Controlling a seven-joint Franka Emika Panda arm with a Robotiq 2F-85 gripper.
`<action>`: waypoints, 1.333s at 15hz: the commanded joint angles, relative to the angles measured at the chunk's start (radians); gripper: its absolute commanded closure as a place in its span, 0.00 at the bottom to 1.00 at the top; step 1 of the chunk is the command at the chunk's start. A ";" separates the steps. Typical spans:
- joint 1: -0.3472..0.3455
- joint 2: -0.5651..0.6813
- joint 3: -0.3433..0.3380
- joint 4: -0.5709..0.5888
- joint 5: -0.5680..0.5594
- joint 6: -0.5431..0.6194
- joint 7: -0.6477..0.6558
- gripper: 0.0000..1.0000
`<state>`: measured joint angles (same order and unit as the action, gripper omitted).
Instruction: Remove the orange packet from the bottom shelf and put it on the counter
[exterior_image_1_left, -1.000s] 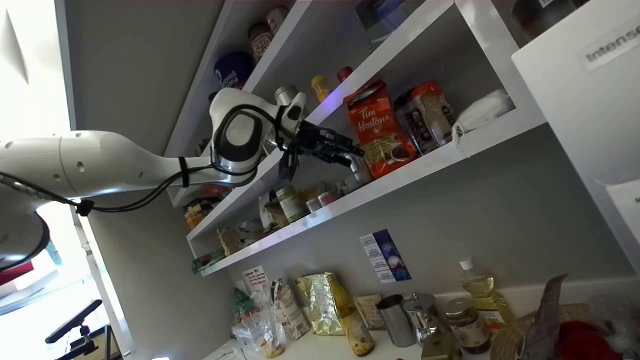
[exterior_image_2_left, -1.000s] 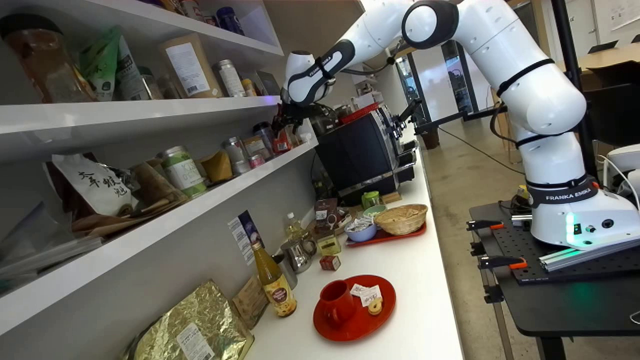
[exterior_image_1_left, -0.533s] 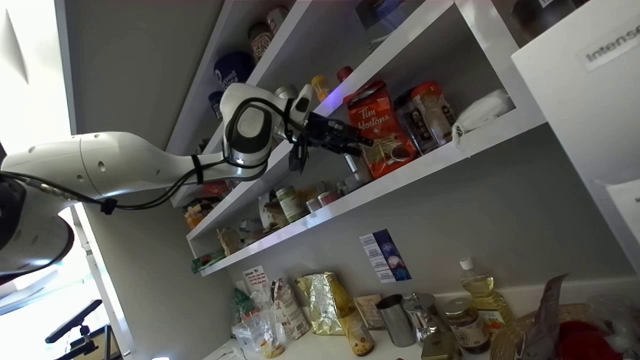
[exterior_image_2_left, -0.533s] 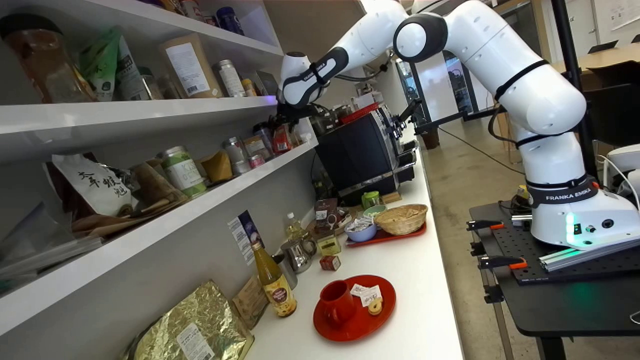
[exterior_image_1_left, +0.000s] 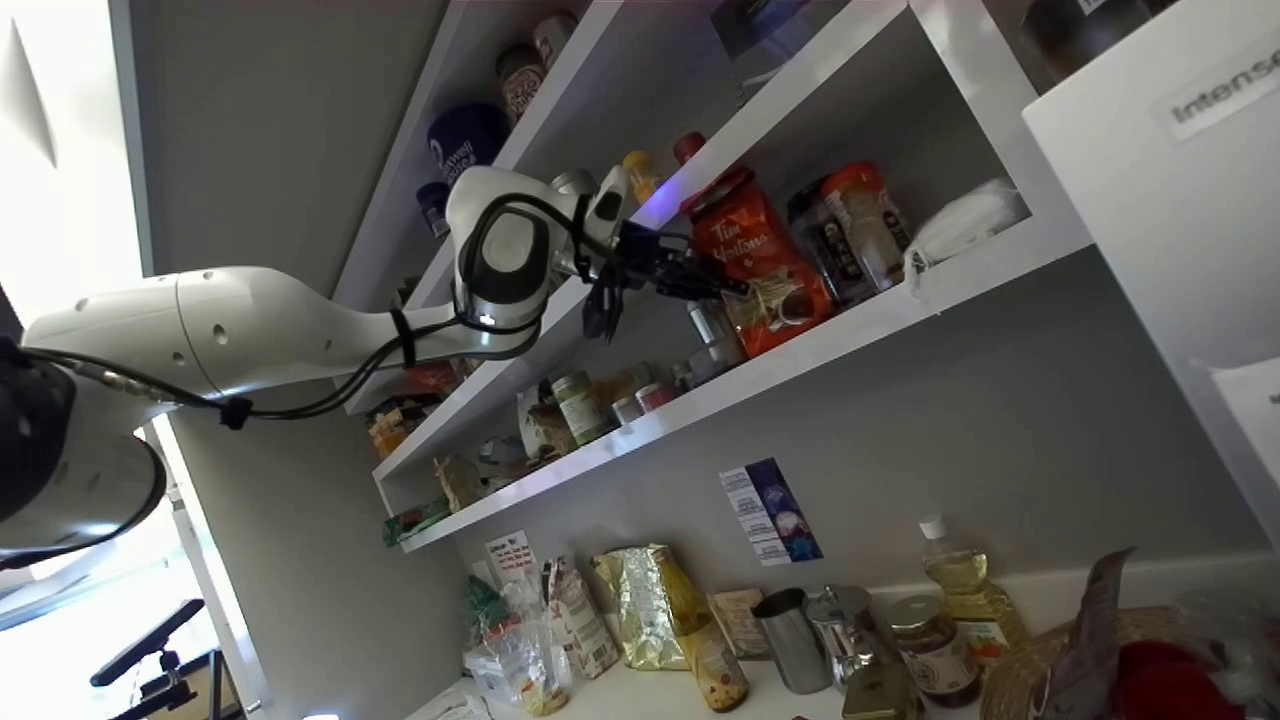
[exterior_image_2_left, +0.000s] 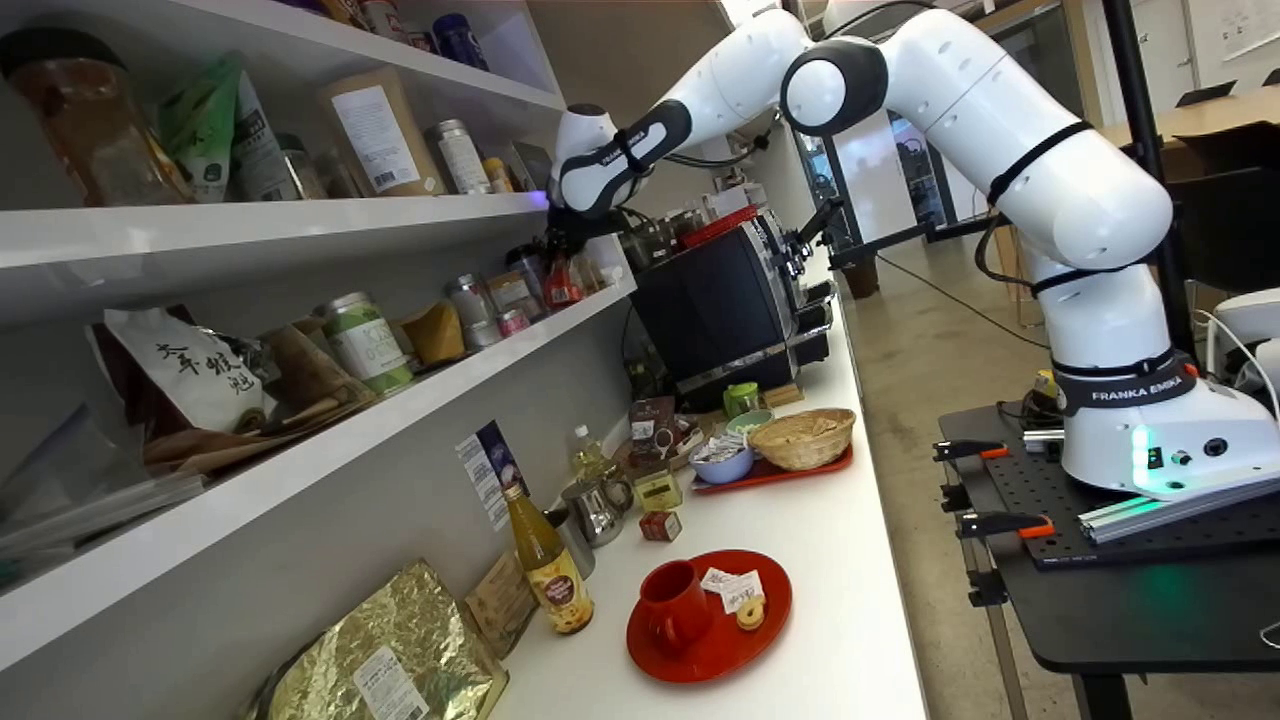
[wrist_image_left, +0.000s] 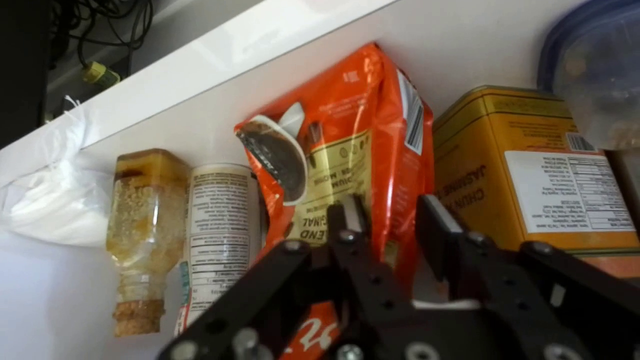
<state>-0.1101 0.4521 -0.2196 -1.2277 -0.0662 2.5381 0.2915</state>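
Lowest runs the counter (exterior_image_2_left: 825, 560), our goal. Above it, the bottom shelf (exterior_image_1_left: 850, 332) holds the packet (exterior_image_1_left: 765, 262) just behind its front edge, long axis upright, top near the upper shelf (exterior_image_1_left: 790, 90); outward, we judge, is the freest way. It lies straight ahead of our gripper (wrist_image_left: 392, 212): the fingers (wrist_image_left: 435, 225) stand apart with the packet's side edge between, though whether they pinch we cannot tell. A tin (wrist_image_left: 537, 185) sits close beside, so sideways room looks tight.

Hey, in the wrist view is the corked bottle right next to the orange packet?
No, a container with a white printed label stands between the corked bottle and the orange packet.
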 joint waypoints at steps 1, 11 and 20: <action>0.001 0.016 -0.009 0.041 -0.009 -0.019 0.008 0.96; 0.004 -0.097 0.011 -0.096 0.000 -0.095 -0.057 0.99; 0.054 -0.475 0.058 -0.545 -0.054 -0.205 -0.138 0.99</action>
<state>-0.0607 0.1240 -0.2101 -1.5821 -0.1085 2.3746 0.1958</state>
